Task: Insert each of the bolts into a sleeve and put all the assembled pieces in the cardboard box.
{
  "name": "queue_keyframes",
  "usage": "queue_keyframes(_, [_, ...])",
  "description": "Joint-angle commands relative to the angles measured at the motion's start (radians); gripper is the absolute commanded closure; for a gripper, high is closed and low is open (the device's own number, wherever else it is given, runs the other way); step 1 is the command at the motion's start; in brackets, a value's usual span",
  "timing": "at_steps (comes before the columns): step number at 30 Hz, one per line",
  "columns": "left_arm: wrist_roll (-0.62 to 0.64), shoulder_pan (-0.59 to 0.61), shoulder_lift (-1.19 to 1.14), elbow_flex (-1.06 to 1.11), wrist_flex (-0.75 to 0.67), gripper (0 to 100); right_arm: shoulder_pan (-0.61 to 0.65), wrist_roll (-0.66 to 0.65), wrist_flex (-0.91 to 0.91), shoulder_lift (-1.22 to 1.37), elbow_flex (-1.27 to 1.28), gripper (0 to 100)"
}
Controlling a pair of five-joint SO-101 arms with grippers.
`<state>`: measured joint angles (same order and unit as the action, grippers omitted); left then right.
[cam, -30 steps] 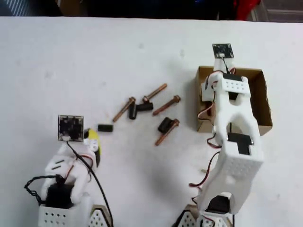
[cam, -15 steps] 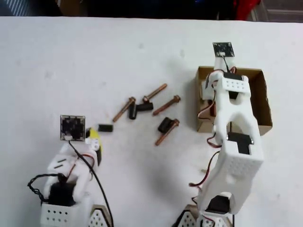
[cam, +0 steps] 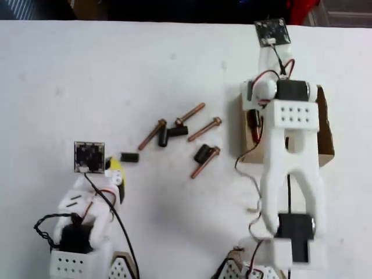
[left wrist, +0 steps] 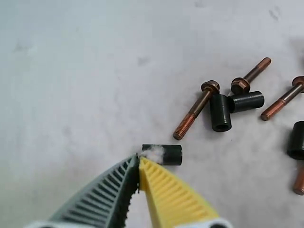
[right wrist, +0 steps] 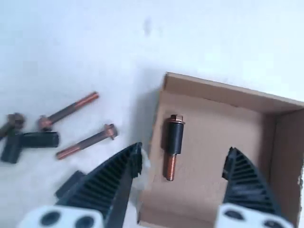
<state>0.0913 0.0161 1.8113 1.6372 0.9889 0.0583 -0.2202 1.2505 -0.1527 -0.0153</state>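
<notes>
An assembled bolt in its black sleeve point(right wrist: 173, 141) lies inside the cardboard box point(right wrist: 214, 90). My right gripper point(right wrist: 184, 157) hangs open above it, holding nothing. On the table several copper bolts point(cam: 204, 129) and black sleeves point(cam: 163, 137) lie loose in a cluster left of the box point(cam: 324, 125). One lone sleeve point(left wrist: 167, 155) lies apart from them. My left gripper point(left wrist: 138, 162) is shut and empty, its tips right at that sleeve's end. From above, this sleeve point(cam: 129, 157) sits just beyond the left arm's yellow finger point(cam: 114, 168).
The right arm point(cam: 289, 151) stretches over the box and hides much of it. A bolt point(left wrist: 196, 110) and two crossed sleeves point(left wrist: 221, 113) lie just beyond the lone sleeve. White table lies open to the left and far side.
The right arm has lifted and stretched toward the far side, its wrist still over the box, near its far edge. The left arm has barely moved.
</notes>
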Motion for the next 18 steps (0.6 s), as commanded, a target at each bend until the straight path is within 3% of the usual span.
queue_keyframes(1, [-0.008,0.004,0.008,-0.015,-0.031,98,0.064,-0.005,0.079,-0.159,-0.049,79.6])
queue_keyframes(8, [-0.008,0.004,0.008,-0.015,-0.028,98,0.197,-0.005,0.226,-0.315,-0.048,95.6])
queue_keyframes(14, [-0.008,0.005,0.008,-0.014,-0.028,98,0.302,-0.005,0.294,-0.355,0.023,95.9])
queue_keyframes(18, [-0.008,0.005,0.008,-0.012,-0.028,98,0.326,-0.005,0.211,-0.354,0.201,95.9])
